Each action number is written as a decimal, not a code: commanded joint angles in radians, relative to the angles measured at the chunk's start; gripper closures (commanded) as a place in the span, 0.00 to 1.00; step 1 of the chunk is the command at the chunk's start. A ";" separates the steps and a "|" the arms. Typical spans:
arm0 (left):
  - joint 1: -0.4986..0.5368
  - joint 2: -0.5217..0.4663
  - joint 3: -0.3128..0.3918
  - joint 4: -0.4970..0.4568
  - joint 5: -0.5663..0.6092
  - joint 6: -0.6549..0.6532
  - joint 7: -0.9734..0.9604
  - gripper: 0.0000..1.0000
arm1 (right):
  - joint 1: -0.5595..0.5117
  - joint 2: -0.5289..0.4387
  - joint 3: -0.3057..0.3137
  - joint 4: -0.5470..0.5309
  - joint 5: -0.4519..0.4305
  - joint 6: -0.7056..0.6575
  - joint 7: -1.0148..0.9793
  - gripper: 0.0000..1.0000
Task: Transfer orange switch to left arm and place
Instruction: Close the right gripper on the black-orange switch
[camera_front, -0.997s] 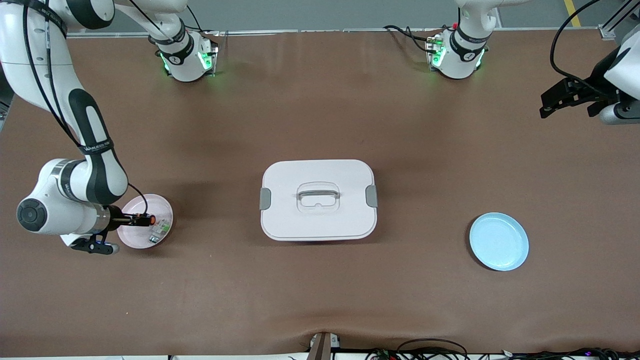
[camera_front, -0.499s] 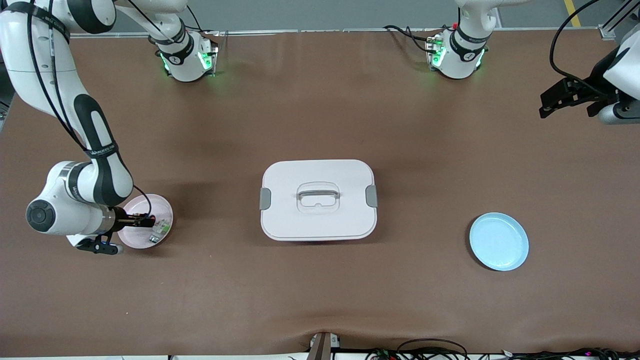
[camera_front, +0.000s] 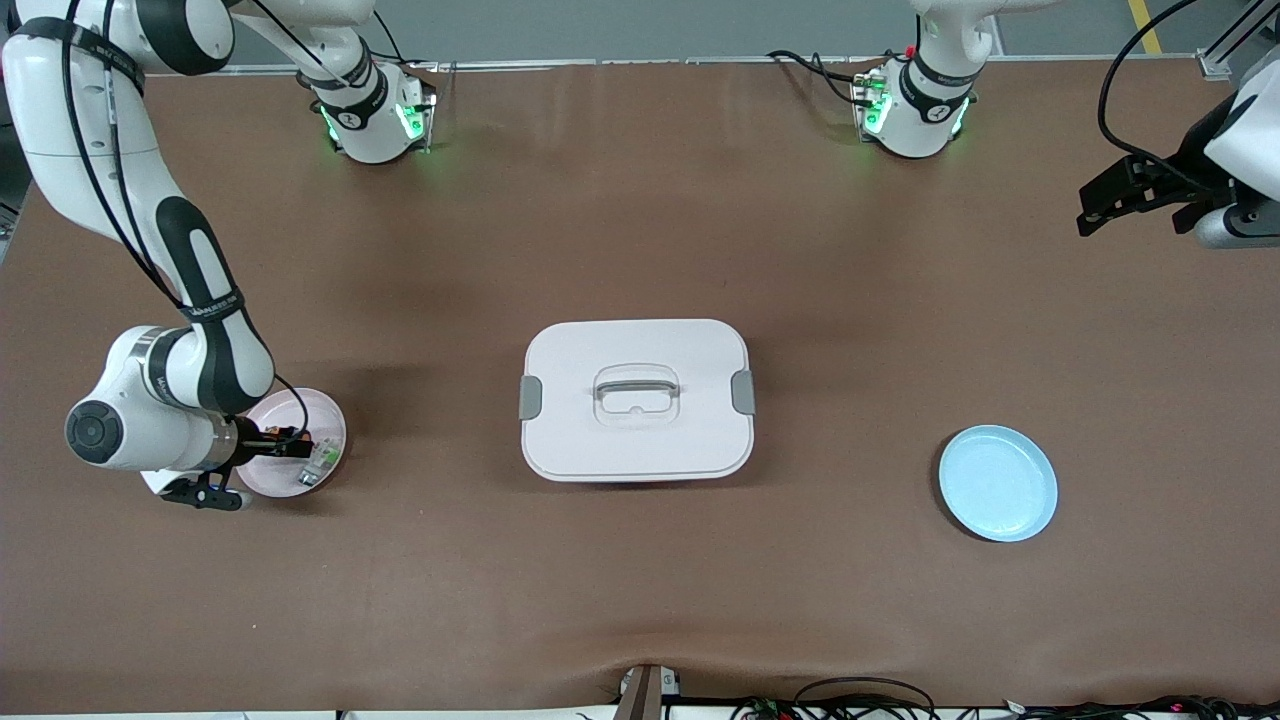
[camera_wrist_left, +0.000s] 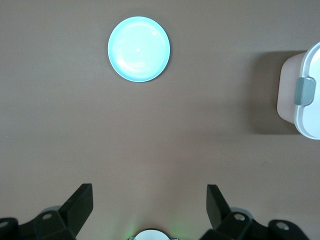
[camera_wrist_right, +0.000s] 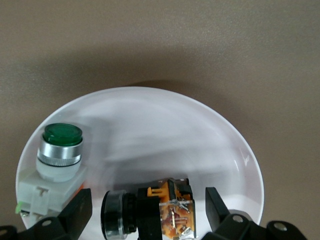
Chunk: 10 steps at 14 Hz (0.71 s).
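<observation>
The box (camera_front: 636, 399) sits shut in the middle of the table (camera_front: 640, 250), grey latches on both short sides and its handle recessed in the lid, and everything else lies well apart from it. Toward the right arm's end of the table from the box, a little nearer the front camera, is a pink plate (camera_front: 322, 420); the orange switch (camera_wrist_right: 160, 207) lies on its side in that plate, black cap at one end and orange body at the other, with a green-and-white button component (camera_wrist_right: 55, 165) lying just beside it in the same plate. The right gripper (camera_front: 285, 441) is down low over the plate — its fingers (camera_wrist_right: 75, 212) spread wide to either side of the switch, apart from it in the right wrist view, so nothing is gripped. Toward the left arm's end of the table from the box lies a light blue plate (camera_front: 998, 483), bare. The left gripper (camera_front: 1105, 200) waits high over the table edge at that end, farther from the front camera than the blue plate, jaws wide and holding nothing — the left wrist view looks down past its fingers (camera_wrist_left: 77, 207) on the blue plate and one latch end of the box.
</observation>
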 joint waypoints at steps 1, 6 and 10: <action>-0.001 0.011 -0.003 0.024 -0.009 -0.004 -0.007 0.00 | -0.001 0.004 0.003 -0.005 -0.012 0.007 0.009 0.00; 0.000 0.016 -0.003 0.022 -0.003 -0.004 -0.007 0.00 | 0.001 0.004 0.003 -0.011 -0.014 -0.004 0.000 0.00; 0.005 0.016 -0.002 0.022 -0.003 -0.004 -0.007 0.00 | 0.001 0.004 0.003 -0.013 -0.014 -0.004 -0.005 0.48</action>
